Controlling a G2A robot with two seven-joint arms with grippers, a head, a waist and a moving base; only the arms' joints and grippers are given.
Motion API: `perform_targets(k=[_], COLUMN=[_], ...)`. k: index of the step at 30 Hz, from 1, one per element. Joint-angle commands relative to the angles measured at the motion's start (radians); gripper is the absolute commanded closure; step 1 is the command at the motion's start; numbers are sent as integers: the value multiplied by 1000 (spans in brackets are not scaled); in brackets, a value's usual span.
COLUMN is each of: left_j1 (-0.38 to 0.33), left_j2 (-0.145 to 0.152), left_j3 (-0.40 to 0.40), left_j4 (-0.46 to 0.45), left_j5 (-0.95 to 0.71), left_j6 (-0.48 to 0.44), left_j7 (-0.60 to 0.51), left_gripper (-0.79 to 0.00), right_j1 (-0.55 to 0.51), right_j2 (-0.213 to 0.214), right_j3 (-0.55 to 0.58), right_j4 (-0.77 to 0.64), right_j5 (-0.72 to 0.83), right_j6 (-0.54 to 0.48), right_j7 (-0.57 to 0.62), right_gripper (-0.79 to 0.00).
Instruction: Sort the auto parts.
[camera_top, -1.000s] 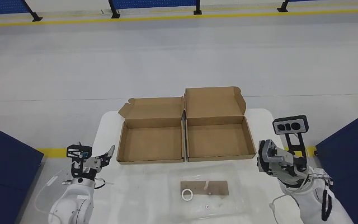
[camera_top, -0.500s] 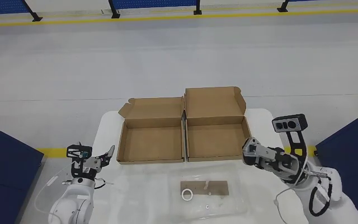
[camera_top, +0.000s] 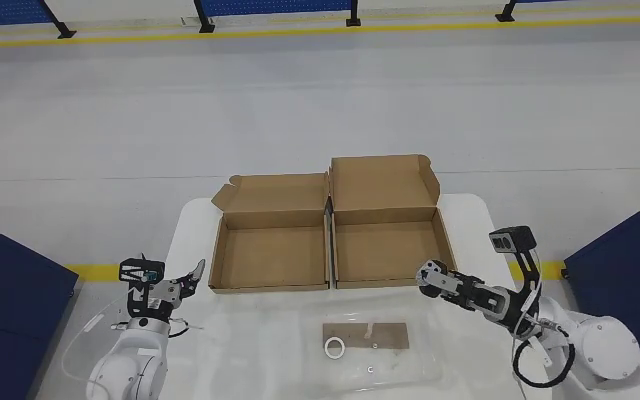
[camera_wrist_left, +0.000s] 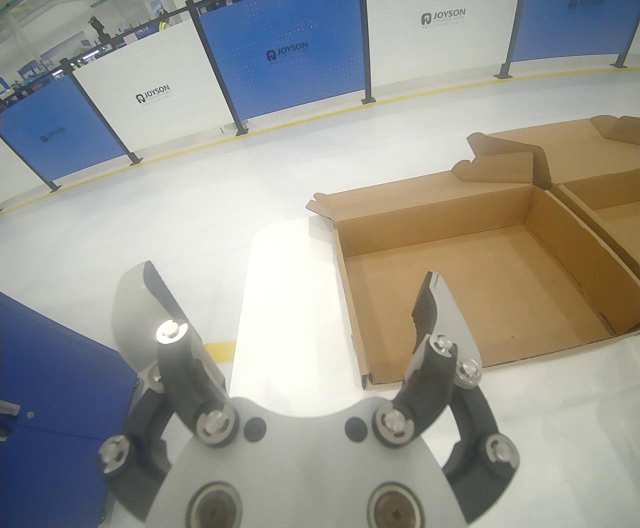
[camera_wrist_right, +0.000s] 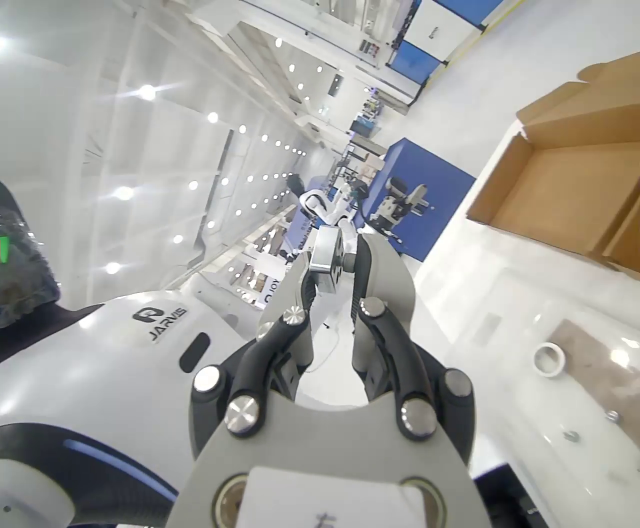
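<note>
Left hand (camera_wrist_left: 289, 277) sat wide open and empty at the bench (camera_top: 250, 325) edge; right hand (camera_top: 430, 272) was barely parted, gripping a small silver metal part, just off a corner of the right box (camera_top: 392, 250). Two empty cardboard boxes total, left box (camera_top: 270, 257) alongside. Nearer the robot lay one white ring (camera_top: 335, 348), one brown card (camera_top: 380, 335), two tiny metal bits (camera_wrist_right: 570, 436).

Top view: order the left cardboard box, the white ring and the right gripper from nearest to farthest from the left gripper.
1. left cardboard box, right next to the left gripper.
2. white ring, at the middle of the table, in front of both boxes.
3. right gripper, across the table at the right cardboard box's front edge.
</note>
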Motion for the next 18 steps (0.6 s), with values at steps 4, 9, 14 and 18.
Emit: perform_targets(k=[4,9,14,18], left_j1=[0,0,0,0], left_j2=[0,0,0,0], left_j3=[0,0,0,0], left_j4=[0,0,0,0], left_j5=[0,0,0,0], left_j6=[0,0,0,0], left_j7=[0,0,0,0], left_gripper=[-785,-785,-785,-785], right_j1=[0,3,42,103], right_j2=[0,0,5,7], right_j3=[0,3,-2,-43], right_j4=[0,2,9,28], right_j5=[-1,-34,-270,-417], right_j6=[-1,13,110,161], right_j7=[-1,-16,-68,-105], right_gripper=[0,0,0,0])
